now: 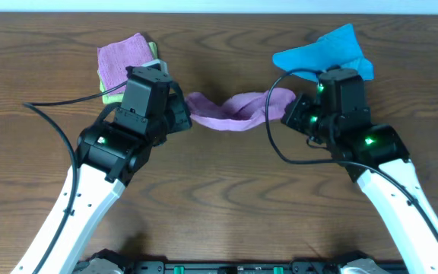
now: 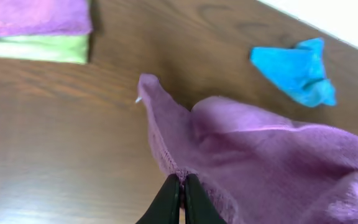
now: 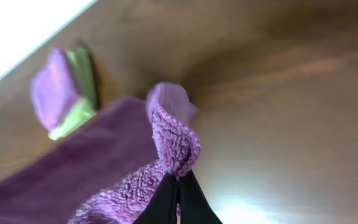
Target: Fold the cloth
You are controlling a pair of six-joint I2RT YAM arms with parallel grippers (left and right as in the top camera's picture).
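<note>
A purple cloth (image 1: pixel 234 109) hangs stretched and sagging between my two grippers above the middle of the table. My left gripper (image 1: pixel 186 116) is shut on its left edge; in the left wrist view the fingers (image 2: pixel 182 182) pinch the cloth's hem (image 2: pixel 266 155). My right gripper (image 1: pixel 289 106) is shut on its right end; in the right wrist view the fingers (image 3: pixel 179 180) pinch a bunched corner of the cloth (image 3: pixel 173 140).
A folded stack, a pink cloth (image 1: pixel 122 59) on a green cloth (image 1: pixel 109 97), lies at the back left. A crumpled blue cloth (image 1: pixel 325 52) lies at the back right, behind my right arm. The table is dark wood.
</note>
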